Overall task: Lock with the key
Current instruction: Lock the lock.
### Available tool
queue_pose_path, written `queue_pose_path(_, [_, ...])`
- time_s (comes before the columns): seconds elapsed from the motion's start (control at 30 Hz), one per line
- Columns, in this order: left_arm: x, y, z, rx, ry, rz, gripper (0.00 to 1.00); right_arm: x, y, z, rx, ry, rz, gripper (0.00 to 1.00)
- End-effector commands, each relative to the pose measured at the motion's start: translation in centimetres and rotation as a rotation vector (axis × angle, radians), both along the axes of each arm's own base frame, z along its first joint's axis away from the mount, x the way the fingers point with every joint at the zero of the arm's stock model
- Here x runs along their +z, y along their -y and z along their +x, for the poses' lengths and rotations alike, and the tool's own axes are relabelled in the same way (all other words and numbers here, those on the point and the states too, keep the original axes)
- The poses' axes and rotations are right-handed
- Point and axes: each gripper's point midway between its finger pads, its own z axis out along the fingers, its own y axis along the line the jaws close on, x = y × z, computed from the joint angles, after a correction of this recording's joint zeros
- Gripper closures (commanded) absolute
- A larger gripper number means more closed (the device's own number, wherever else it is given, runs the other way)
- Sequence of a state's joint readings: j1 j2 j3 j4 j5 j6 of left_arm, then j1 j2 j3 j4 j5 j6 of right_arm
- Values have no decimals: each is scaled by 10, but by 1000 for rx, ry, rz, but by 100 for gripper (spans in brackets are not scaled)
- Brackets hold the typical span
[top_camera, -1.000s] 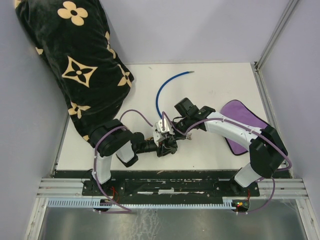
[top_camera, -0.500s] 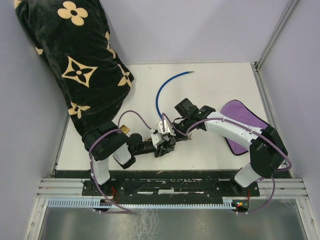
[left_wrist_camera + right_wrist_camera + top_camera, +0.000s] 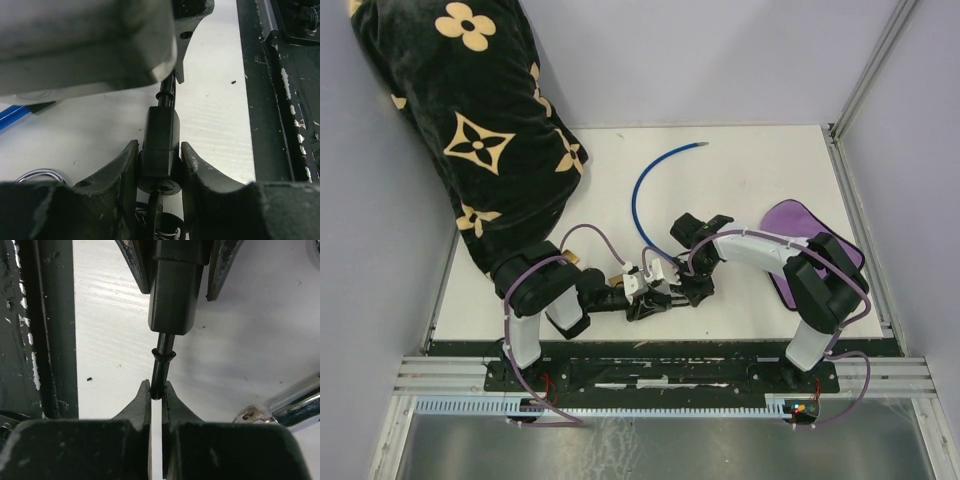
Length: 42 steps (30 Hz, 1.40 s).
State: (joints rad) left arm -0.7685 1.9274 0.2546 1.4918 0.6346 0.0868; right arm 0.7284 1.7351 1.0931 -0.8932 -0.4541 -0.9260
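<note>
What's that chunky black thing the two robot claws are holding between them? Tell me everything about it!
The chunky black lock barrel looks like smooth dark plastic or metal, wider and round at one end, narrower at the other. It lies level over the white table. The left gripper squeezes its wide end from both sides. A thin black rod with a small collar sticks out of the narrow end, pinched by the right gripper.

The left tool (image 3: 159,167) clamps the lock barrel (image 3: 161,127) and the right tool (image 3: 156,392) pinches its stem (image 3: 162,347), so together they bar the front middle of the counter (image 3: 760,170). A black patterned cloth (image 3: 470,140) fills the left rear. A blue cable (image 3: 638,190) arcs mid-counter and a purple mat (image 3: 790,222) lies on the right. The rear right is open.
</note>
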Motion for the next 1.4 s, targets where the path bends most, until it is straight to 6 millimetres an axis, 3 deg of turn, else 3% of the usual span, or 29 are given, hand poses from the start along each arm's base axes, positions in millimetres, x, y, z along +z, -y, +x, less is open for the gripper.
queue_pose_path(0.0, [0, -11, 54, 233, 42, 9, 97, 10, 18, -63, -62, -256, -131, 98])
queue_pose_path(0.27, [3, -23, 49, 243, -15, -41, 97, 41, -38, -29, -214, -239, 175, 98])
queue_pose_path(0.5, [5, -32, 47, 217, -59, -44, 97, 36, -45, -8, -164, -186, 213, 98])
queue_pose_path(0.73, [11, -39, 46, 246, -57, -44, 97, 78, -83, 1, -170, -187, 439, 98])
queue_pose_path(0.83, [16, -36, 47, 233, -64, -78, 97, 95, -88, -1, -158, -183, 494, 98])
queue_pose_path(1.0, [20, -34, 49, 227, -80, -110, 97, 98, -85, -16, -92, -202, 573, 98])
queue_pose_path(1.27, [21, -32, 46, 204, -85, -119, 97, 120, -97, -14, -37, -187, 629, 98])
queue_pose_path(1.37, [23, -32, 48, 205, -81, -124, 97, 109, -97, -11, -52, -158, 567, 98])
